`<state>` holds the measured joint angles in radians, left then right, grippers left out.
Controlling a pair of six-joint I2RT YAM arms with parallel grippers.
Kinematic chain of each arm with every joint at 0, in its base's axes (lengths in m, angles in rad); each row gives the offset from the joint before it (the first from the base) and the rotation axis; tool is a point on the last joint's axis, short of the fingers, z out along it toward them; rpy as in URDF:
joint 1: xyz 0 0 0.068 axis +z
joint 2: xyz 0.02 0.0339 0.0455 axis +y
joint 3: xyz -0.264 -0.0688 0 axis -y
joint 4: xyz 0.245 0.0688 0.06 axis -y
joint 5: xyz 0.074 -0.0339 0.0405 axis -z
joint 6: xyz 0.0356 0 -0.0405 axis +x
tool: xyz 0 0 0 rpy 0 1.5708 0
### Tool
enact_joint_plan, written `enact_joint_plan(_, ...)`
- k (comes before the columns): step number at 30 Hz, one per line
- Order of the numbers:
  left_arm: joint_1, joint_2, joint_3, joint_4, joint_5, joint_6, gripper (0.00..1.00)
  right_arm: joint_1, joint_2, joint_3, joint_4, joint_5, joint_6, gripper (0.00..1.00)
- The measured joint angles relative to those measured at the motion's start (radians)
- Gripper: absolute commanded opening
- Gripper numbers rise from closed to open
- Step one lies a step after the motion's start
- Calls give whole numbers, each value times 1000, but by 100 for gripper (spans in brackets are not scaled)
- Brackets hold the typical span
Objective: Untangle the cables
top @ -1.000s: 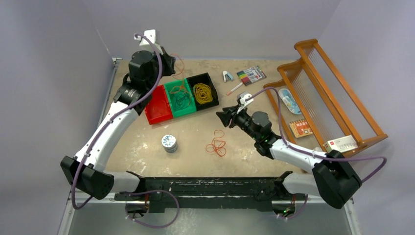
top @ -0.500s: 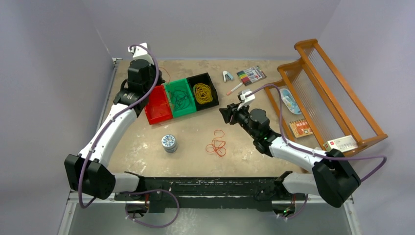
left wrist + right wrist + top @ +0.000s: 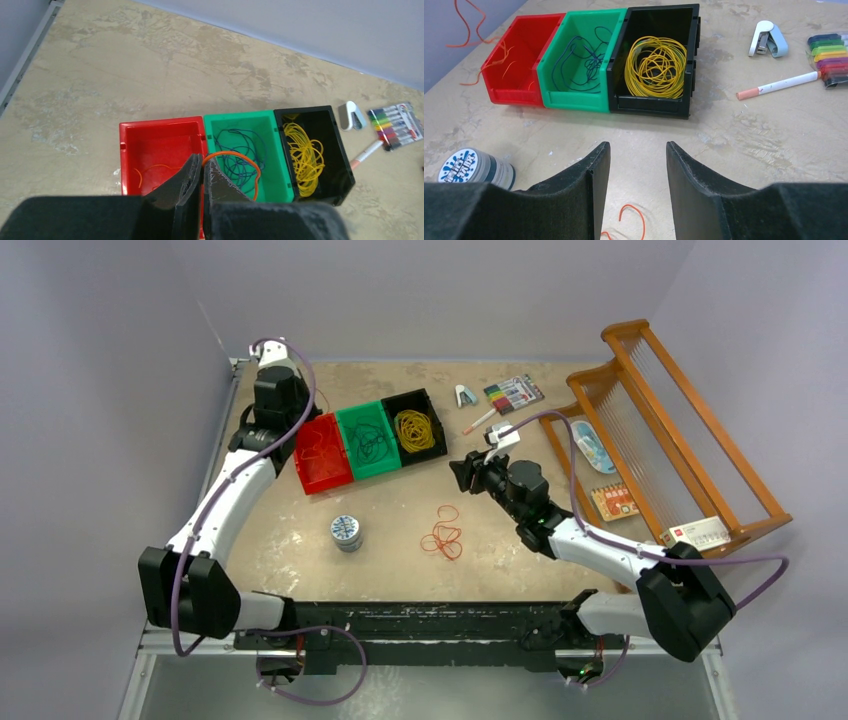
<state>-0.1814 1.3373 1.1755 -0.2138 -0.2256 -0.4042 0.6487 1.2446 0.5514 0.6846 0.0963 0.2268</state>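
The left gripper (image 3: 201,166) is clamped shut on an orange cable (image 3: 239,156), whose loop curls out to the right of the jaws. Below them sit the red bin (image 3: 131,145) and the green bin (image 3: 272,150).

The right gripper (image 3: 638,150) is partly open and empty. The black bin (image 3: 659,107) lies ahead of it.

Sorting looks well along. The yellow cables (image 3: 655,67) lie in the black bin, the dark cables (image 3: 579,62) in the green one, and a thin orange strand (image 3: 150,170) in the red. A tangled orange clump (image 3: 442,537) on the table (image 3: 400,510), just beneath the right jaws, appears to be the main work left.
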Motion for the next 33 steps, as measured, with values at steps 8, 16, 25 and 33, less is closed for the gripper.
enact_joint_plan(8,12,84,0,18,-48,1,0,0,18,0,3,-2,-1,48)
enact_joint_plan(16,29,139,0,51,-101,4,0,0,25,2,1,-14,-4,48)
enact_joint_plan(25,57,183,0,143,-126,3,0,0,25,19,-10,-40,-4,48)
enact_joint_plan(33,57,253,0,183,-125,3,0,0,22,43,-44,-40,-8,48)
